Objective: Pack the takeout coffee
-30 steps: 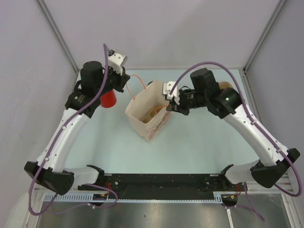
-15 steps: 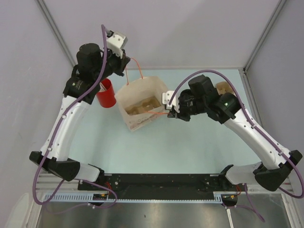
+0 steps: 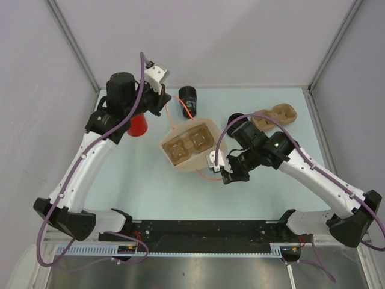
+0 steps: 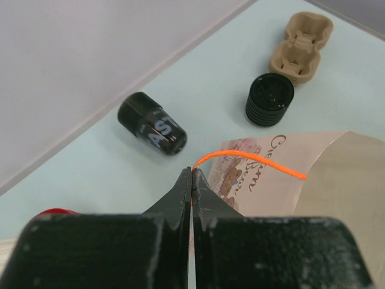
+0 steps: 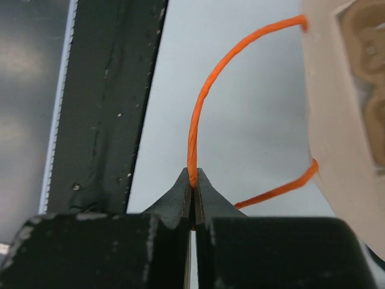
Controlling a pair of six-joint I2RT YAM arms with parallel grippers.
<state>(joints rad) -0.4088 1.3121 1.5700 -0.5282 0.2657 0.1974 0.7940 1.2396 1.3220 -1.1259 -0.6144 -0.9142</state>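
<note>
The takeout coffee [image 3: 188, 100] is a black cup with white letters, lying on its side behind the bag; it also shows in the left wrist view [image 4: 151, 123]. The paper bag [image 3: 192, 144] hangs mouth up with a cardboard insert inside. My left gripper [image 3: 165, 102] [image 4: 192, 171] is shut on the bag's far orange handle [image 4: 252, 159], just left of the cup. My right gripper [image 3: 225, 176] [image 5: 194, 174] is shut on the near orange handle [image 5: 201, 102], in front of the bag [image 5: 337, 108]. The two handles are drawn apart.
A red cup [image 3: 138, 125] stands left of the bag, under my left arm. A squat ribbed black round piece [image 4: 269, 99] sits right of the coffee, beside a brown cardboard cup carrier [image 3: 275, 115] [image 4: 301, 39]. The black base rail [image 5: 102, 102] runs along the near edge.
The bag has swung but stays mouth up. My right gripper pulled its handle toward the near edge, and the left gripper barely moved. The black cup has come into view behind the bag.
</note>
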